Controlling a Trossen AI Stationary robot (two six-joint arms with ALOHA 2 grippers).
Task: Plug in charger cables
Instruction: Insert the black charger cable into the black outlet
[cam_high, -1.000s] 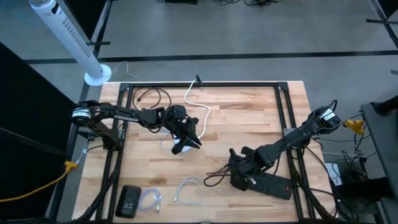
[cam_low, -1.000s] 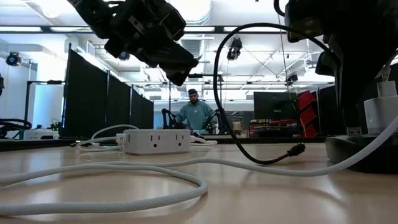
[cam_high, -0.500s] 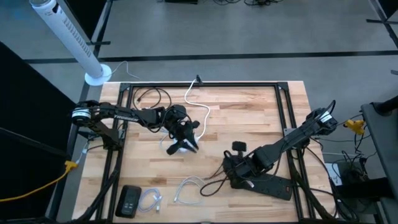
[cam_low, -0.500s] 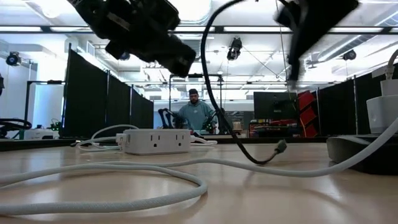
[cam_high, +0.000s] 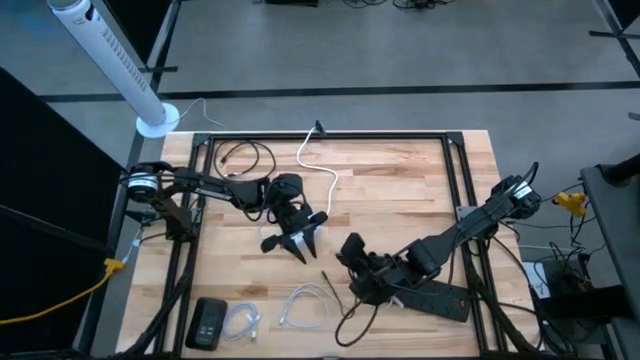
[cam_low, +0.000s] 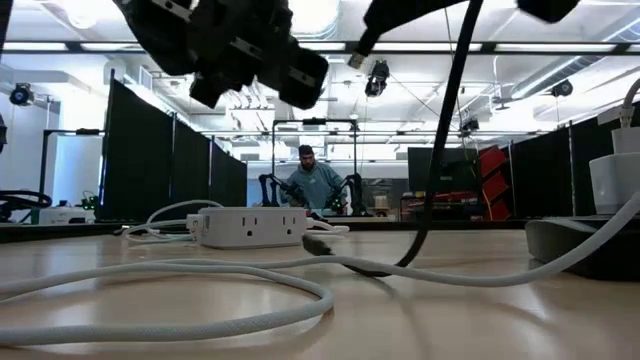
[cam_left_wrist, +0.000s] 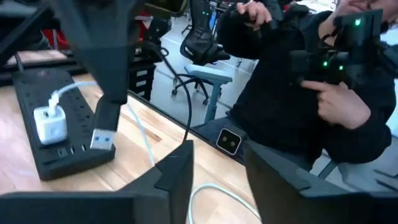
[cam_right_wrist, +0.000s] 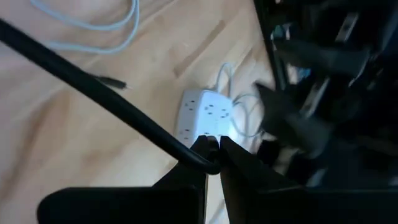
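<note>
The black charger cable (cam_high: 345, 305) is pinched in the right gripper (cam_high: 352, 252), whose jaws are closed on it well above the tabletop (cam_high: 400, 180), near the left end of the long black power strip (cam_high: 432, 296). In the right wrist view the cable (cam_right_wrist: 106, 99) runs as a thick dark line across the wood and ends clamped between the two dark fingers (cam_right_wrist: 193, 163). From the low view it hangs down from above, with its small plug (cam_low: 318, 243) lying on the wood. In the left wrist view a USB plug (cam_left_wrist: 102, 138) shows hanging over the strip (cam_left_wrist: 43, 134), where a small white charger block (cam_left_wrist: 50, 124) is already plugged in.

The left gripper (cam_high: 300, 243) hovers over the middle of the tabletop with its jaws spread apart and holding nothing — the square white socket cube (cam_high: 272, 240) sits just beside it, with its thick white cord (cam_high: 322, 178) curving toward the far edge. Two pale, loosely coiled cables (cam_high: 305, 306) lie near the front edge, next to a small black device (cam_high: 209, 322); another black coil (cam_high: 243, 155) rests at the far left corner.

A person in dark clothing (cam_left_wrist: 311, 93) stands beyond the table — a hand (cam_left_wrist: 341, 109) is raised at chest height.
</note>
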